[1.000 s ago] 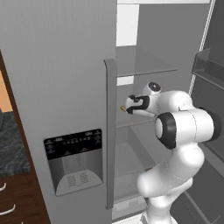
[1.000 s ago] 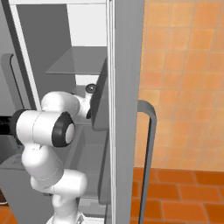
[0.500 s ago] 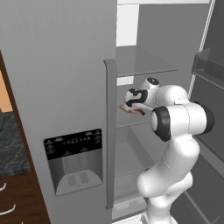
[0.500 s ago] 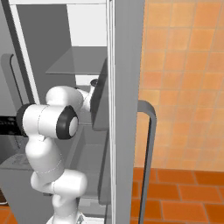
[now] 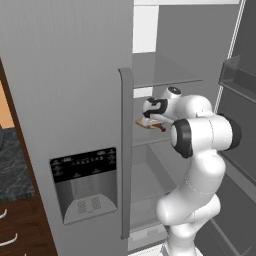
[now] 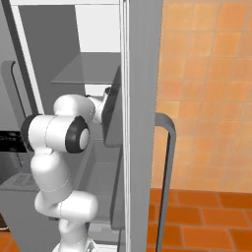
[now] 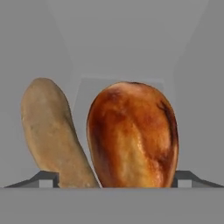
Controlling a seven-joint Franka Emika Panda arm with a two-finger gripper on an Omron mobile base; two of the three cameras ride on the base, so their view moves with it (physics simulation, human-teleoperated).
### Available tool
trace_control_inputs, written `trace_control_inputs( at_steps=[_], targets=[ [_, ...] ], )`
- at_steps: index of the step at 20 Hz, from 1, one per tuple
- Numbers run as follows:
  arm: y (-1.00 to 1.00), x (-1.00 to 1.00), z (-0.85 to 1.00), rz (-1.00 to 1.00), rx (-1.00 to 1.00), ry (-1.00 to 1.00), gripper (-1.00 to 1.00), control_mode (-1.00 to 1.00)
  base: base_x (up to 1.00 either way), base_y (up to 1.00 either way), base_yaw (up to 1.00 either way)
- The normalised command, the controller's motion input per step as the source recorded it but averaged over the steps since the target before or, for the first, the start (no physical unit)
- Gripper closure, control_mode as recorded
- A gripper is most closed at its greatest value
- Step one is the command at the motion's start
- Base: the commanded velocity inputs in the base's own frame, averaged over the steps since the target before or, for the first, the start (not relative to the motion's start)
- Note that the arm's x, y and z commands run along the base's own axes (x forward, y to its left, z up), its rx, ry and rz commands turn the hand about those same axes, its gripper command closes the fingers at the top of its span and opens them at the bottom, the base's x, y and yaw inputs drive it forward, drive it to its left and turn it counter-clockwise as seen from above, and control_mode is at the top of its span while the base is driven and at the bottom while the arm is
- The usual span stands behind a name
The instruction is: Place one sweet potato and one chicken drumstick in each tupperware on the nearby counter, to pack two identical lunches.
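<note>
Between the fingertips [image 7: 183, 177] | chicken drumstick [image 7: 133, 133] is framed on fridge shelf [image 5: 150, 141], sweet potato [image 7: 52, 131] beside it | end effector [image 7: 114, 179] spread, slightly narrowed from a second ago, advanced since | closing judged begun; drumstick not yet gripped.

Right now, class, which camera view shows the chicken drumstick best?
The hand view: the browned chicken drumstick fills its centre, beside a sweet potato. The left base view shows it small on the fridge shelf.
</note>
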Motion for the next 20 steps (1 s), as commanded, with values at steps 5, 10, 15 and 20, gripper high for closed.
trace_control_inputs(
  at_steps=[5,10,15,20],
  targets=[
    [0.46,0.03,-0.93,0.02,0.00,0.05,-1.00,-1.00,0.00,0.00,0.00],
    [0.82,-0.06,-1.00,0.01,-0.15,0.01,-1.00,-1.00,0.00,0.00,0.00],
    [0.91,-0.24,-0.93,0.01,-0.13,0.01,-1.00,-1.00,0.00,0.00,0.00],
    [0.75,-0.24,-0.85,0.00,0.00,0.13,-1.00,-1.00,0.00,0.00,0.00]
  ],
)
